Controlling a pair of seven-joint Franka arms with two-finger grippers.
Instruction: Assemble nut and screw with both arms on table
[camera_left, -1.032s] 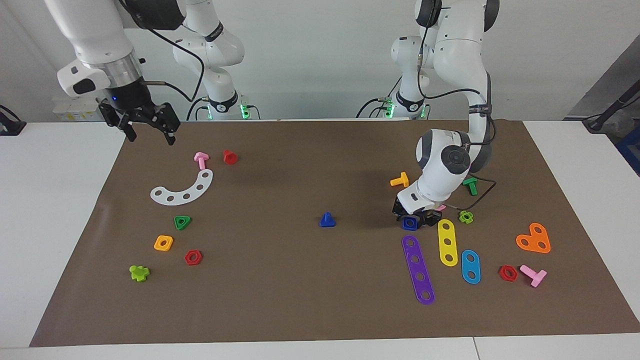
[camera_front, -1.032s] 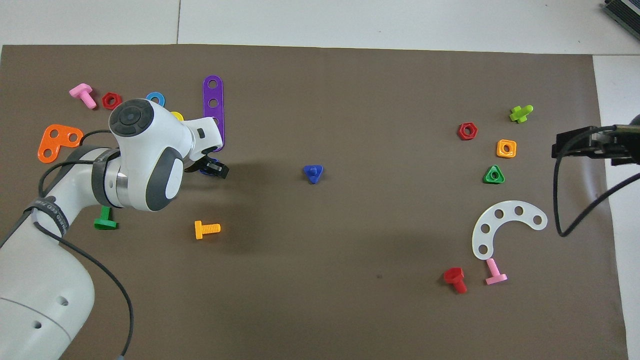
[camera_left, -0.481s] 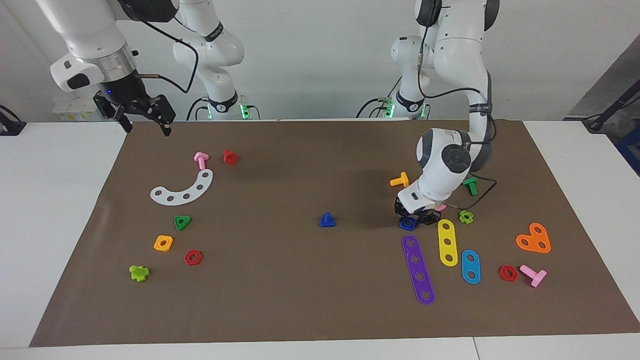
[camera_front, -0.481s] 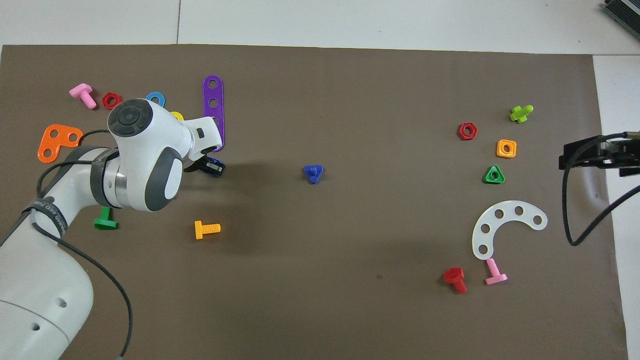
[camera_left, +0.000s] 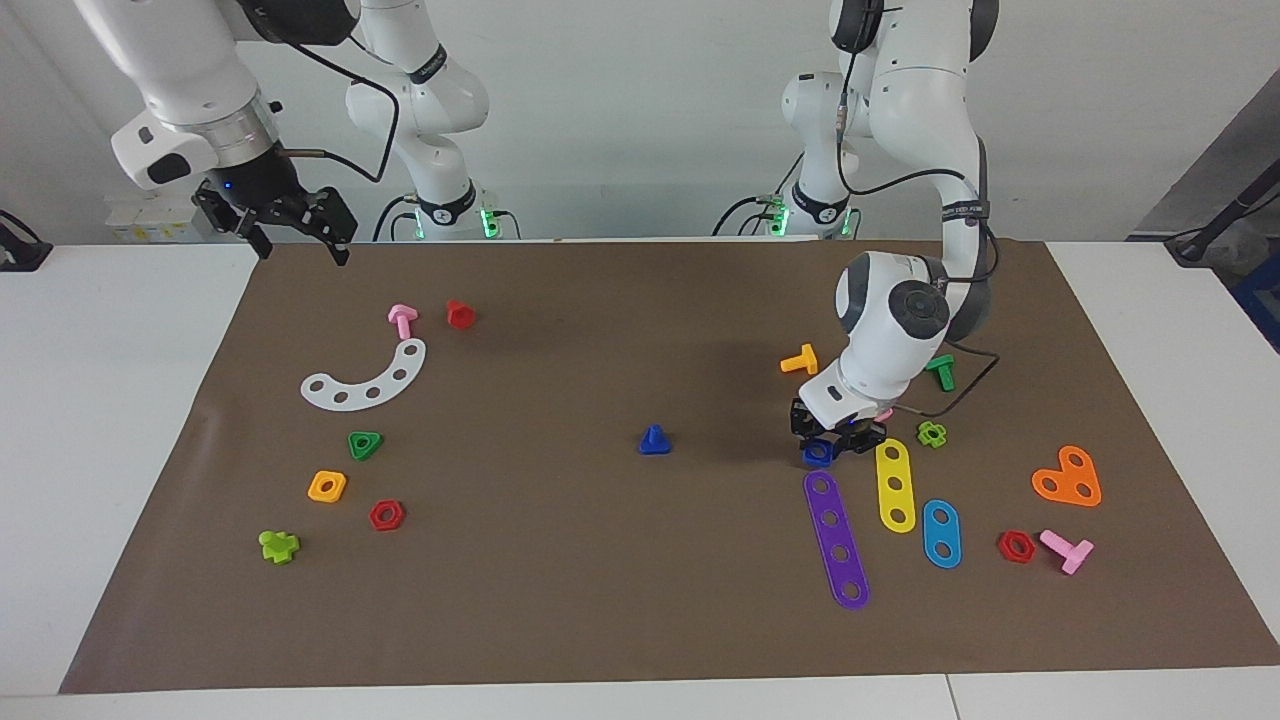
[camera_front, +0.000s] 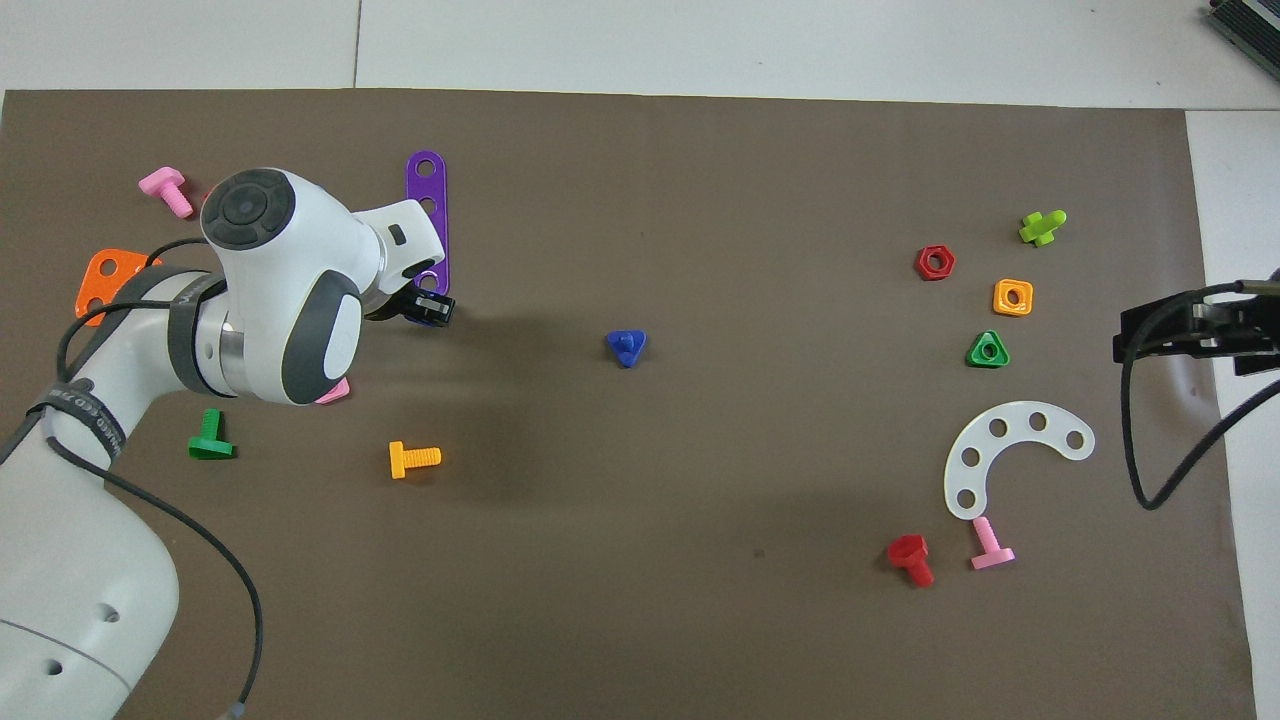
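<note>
The dark-blue square nut (camera_left: 817, 453) sits between the fingers of my left gripper (camera_left: 832, 440), low over the brown sheet (camera_left: 600, 600) at the near end of the purple strip (camera_left: 836, 538). In the overhead view the left gripper (camera_front: 428, 306) and wrist hide most of the nut. The dark-blue screw (camera_left: 654, 440) stands on its triangular head, stem up, in the middle of the sheet; it also shows in the overhead view (camera_front: 626, 346). My right gripper (camera_left: 290, 238) hangs open and empty in the air over the sheet's edge at the right arm's end (camera_front: 1185, 328).
Yellow (camera_left: 894, 484) and light-blue (camera_left: 941, 533) strips, an orange bolt (camera_left: 799, 360), a green bolt (camera_left: 941, 372) and a pink nut (camera_front: 335, 392) lie around the left gripper. A white curved plate (camera_left: 365, 378), green triangular nut (camera_left: 365, 444) and orange square nut (camera_left: 327, 486) lie toward the right arm's end.
My left gripper has shifted a little away from the robots with the nut between its fingers. My right gripper has shifted slightly. The screw has not moved.
</note>
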